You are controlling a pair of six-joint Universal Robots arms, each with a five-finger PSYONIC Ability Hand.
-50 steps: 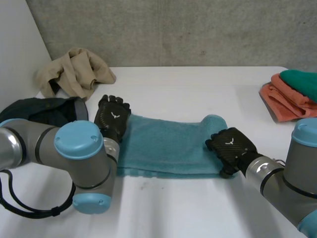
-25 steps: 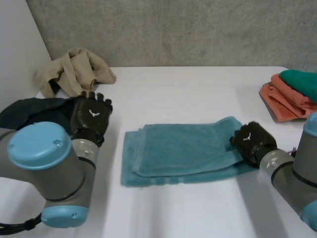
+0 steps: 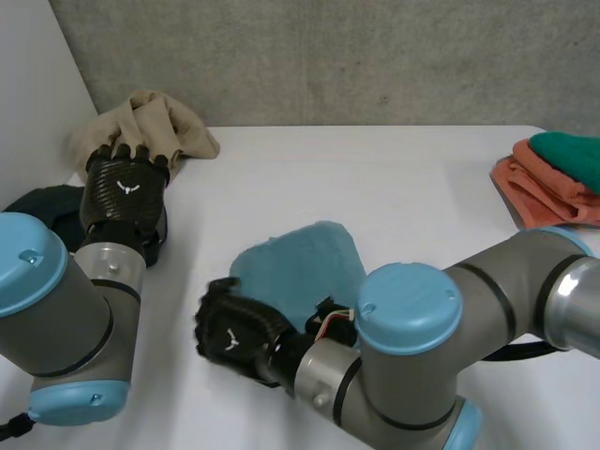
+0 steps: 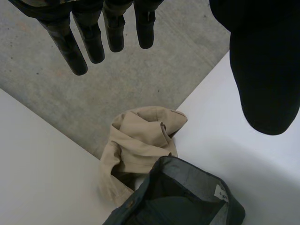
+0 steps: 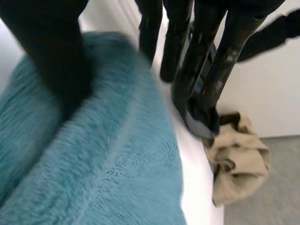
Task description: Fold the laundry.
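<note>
The teal towel point(image 3: 302, 267) lies mid-table, doubled over into a short, thick bundle. My right arm reaches across the table's front, and its hand point(image 3: 232, 330) is at the towel's near left end. In the right wrist view the towel point(image 5: 108, 154) bulges under the palm. The thumb point(image 5: 56, 61) presses into it and the nearest finger touches its edge, while the other fingers run straight past it. My left hand point(image 3: 122, 192) hovers at the far left, fingers point(image 4: 89, 37) straight, above a beige cloth point(image 4: 140, 143) and a dark garment point(image 4: 180, 199).
The crumpled beige cloth point(image 3: 141, 136) sits at the back left with the dark garment point(image 3: 42, 204) beside it. A folded orange and green stack point(image 3: 553, 183) rests at the right edge. A pale wall borders the table's left side.
My right hand has carried the towel's right end across to the left, doubling the towel over. My left hand has drawn away from the towel, back toward the beige cloth.
</note>
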